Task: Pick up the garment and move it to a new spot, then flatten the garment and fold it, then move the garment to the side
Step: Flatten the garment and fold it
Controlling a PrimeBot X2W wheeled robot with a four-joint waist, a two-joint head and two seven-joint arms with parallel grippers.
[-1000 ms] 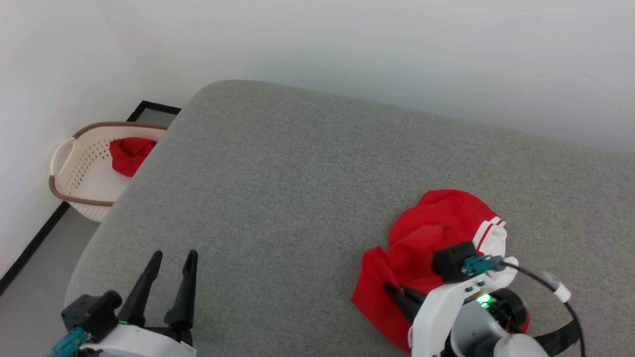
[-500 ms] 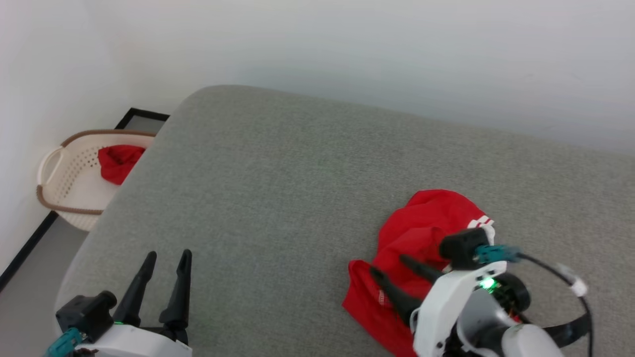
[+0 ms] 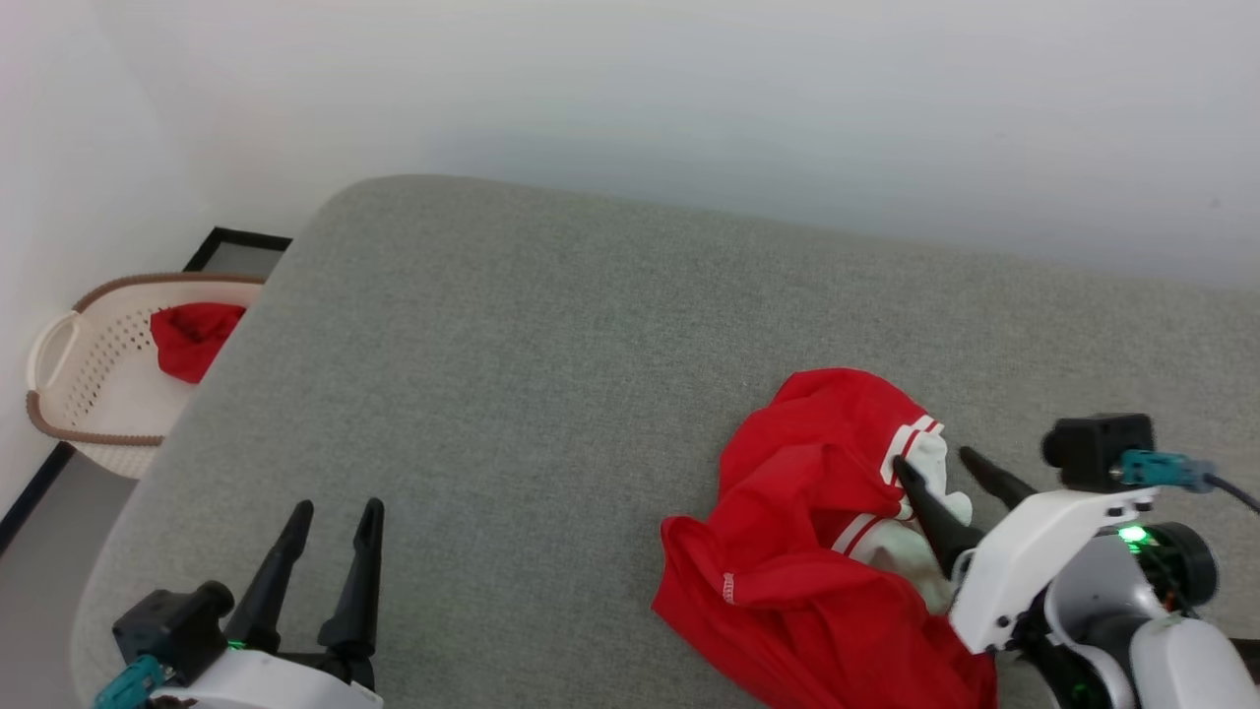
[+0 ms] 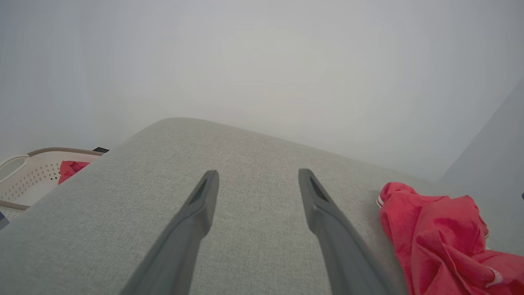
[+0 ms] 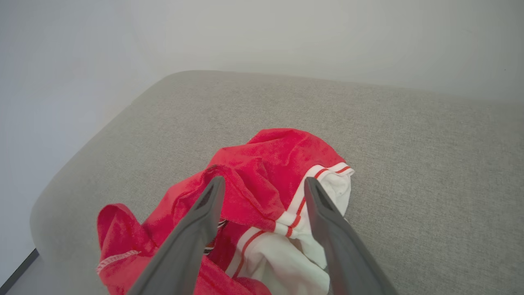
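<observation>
Head view: garment (image 3: 787,492) on cushion (image 3: 512,374), basket (image 3: 84,369) with red cloth (image 3: 192,338) alongside.

The head view looks forward and down from high up onto a grey padded surface (image 3: 551,374). It takes in the surface's rounded far left corner, the pale wall (image 3: 689,89) behind it and a basket (image 3: 94,369) on the floor at left. The left wrist view sits low and close over that surface, facing along the left gripper (image 4: 258,174) toward the same corner and wall. The right wrist view looks forward and down along the right gripper (image 5: 264,181), very near the garment (image 5: 266,155). All three views share the surface, wall and garment. The head and left wrist views also share the basket.
</observation>
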